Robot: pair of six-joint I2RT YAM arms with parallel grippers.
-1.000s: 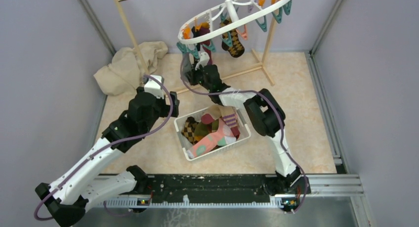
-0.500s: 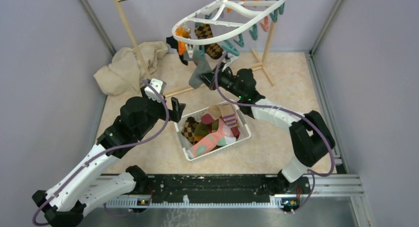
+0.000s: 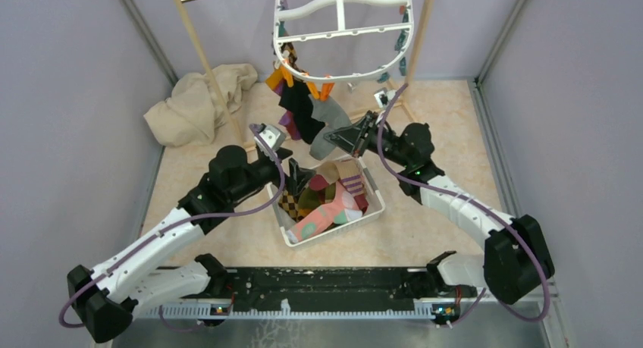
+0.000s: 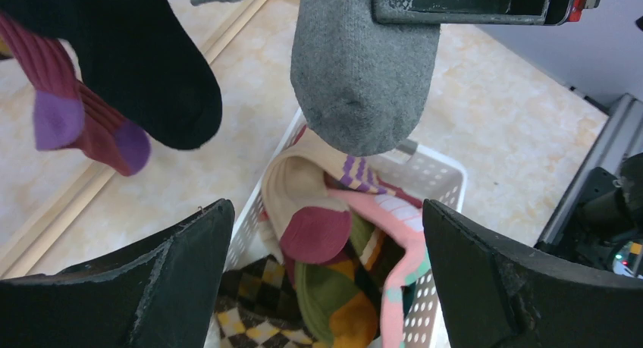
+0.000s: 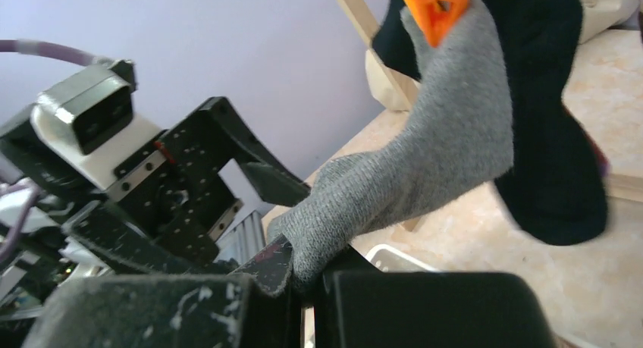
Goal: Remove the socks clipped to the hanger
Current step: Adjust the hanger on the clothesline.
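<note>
Since the white oval plastic hanger (image 3: 341, 31) tipped up, right end effector (image 3: 347, 138) pinches the still-pegged grey fabric sock (image 3: 326, 119); left end effector (image 4: 326, 280) gapes below.

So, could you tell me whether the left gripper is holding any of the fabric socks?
No, the black left gripper is wide open above the white plastic mesh basket, its fingers closed on nothing.

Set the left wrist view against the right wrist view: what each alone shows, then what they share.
Left wrist only: the socks piled in the basket. Right wrist only: the orange peg clamping the grey sock. Both: that grey sock pinched in the shut right gripper, the black sock beside it, and the open left gripper.
</note>
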